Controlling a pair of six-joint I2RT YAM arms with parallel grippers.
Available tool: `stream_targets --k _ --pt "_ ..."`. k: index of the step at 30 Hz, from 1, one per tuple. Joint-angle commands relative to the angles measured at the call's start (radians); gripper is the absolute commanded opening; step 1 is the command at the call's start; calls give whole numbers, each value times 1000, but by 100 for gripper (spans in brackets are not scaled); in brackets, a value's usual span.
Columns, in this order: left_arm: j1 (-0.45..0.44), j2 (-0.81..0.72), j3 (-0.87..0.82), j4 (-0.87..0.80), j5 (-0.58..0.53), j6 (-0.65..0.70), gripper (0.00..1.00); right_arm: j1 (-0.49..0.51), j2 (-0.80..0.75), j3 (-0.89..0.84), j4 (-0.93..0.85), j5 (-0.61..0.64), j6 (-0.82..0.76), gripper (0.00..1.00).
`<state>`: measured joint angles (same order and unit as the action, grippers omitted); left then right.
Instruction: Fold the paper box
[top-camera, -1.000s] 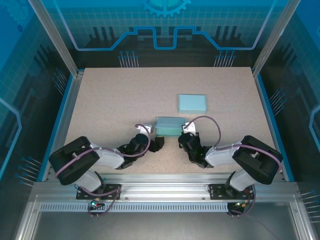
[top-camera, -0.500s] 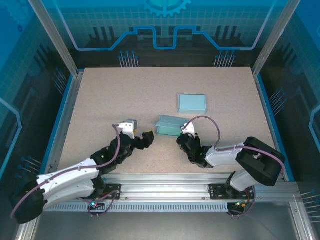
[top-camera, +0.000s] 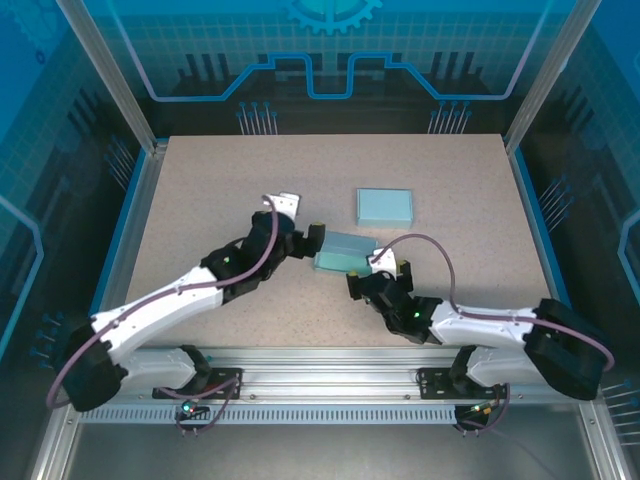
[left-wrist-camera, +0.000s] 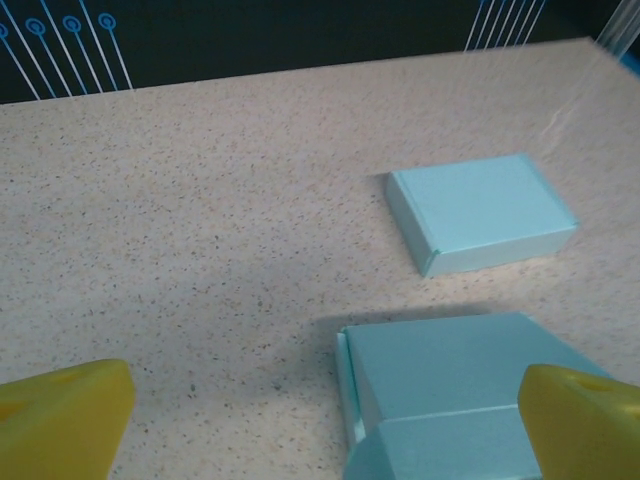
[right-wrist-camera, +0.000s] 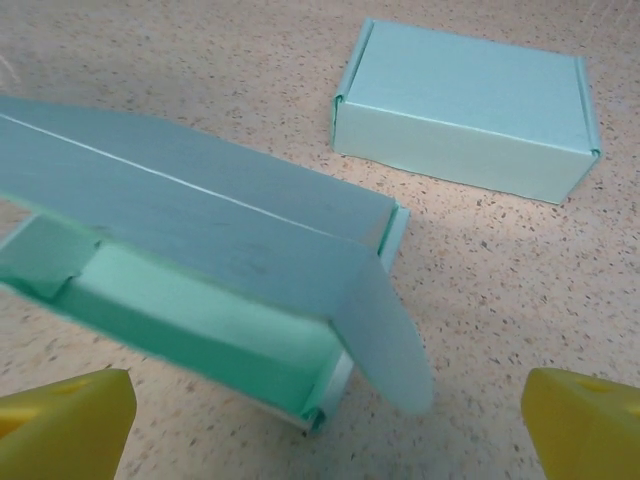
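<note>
Speckled beige table (top-camera: 200, 190), blue-lit panels (top-camera: 330, 60) behind. I see the right gripper (right-wrist-camera: 325, 420) just nearside of the paper box (top-camera: 345, 252), jaws wide, gripping nothing. Lid half raised. Left gripper (left-wrist-camera: 320, 420) at the box's left end, also spread and empty. Closed box (top-camera: 385, 206) just beyond.

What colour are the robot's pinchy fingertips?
Yellow. The fingertips show best in the right wrist view, at the bottom corners.

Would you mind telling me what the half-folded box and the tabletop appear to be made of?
Half-folded box: likely thin matte card, pale teal; its lid curves and shows a scored crease. Tabletop: probably beige laminate or composite, dull finish, fine dark flecks.
</note>
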<state>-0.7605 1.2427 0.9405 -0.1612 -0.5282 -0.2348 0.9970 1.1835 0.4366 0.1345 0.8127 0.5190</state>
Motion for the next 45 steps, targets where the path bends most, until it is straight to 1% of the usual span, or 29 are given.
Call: stream_targets --k 1,3,6,8,10,12,15,17,18,24,29,37,45 --pt "22 83 89 -99 -20 50 99 38 -123 58 -254 23 96 100" --pt "36 122 109 -84 1 51 99 38 -198 80 -380 16 154 100" --pt "69 177 136 -70 74 36 99 22 -301 122 -528 10 244 100" --pt "94 214 156 -69 113 24 99 -26 -350 157 -562 -59 225 100" --pt "110 245 175 -61 132 17 99 -85 -364 191 -581 -136 201 100" --pt "127 280 199 -56 156 20 99 -172 -350 226 -589 -205 175 100" --pt "141 337 247 -86 161 18 99 -313 -280 286 -608 -323 150 100" --pt "142 367 266 -96 157 22 99 -377 -211 329 -605 -395 124 100" --pt "142 377 269 -97 154 23 99 -389 -179 349 -602 -414 112 100" --pt "142 428 266 -105 149 13 99 -400 37 473 -602 -418 72 100" --pt "142 452 231 -98 153 -9 99 -402 168 490 -587 -441 82 100" --pt "141 455 129 -55 188 -46 99 -403 231 379 -468 -507 113 100" --pt "142 461 36 8 242 -103 91 -403 279 310 -391 -523 150 100"
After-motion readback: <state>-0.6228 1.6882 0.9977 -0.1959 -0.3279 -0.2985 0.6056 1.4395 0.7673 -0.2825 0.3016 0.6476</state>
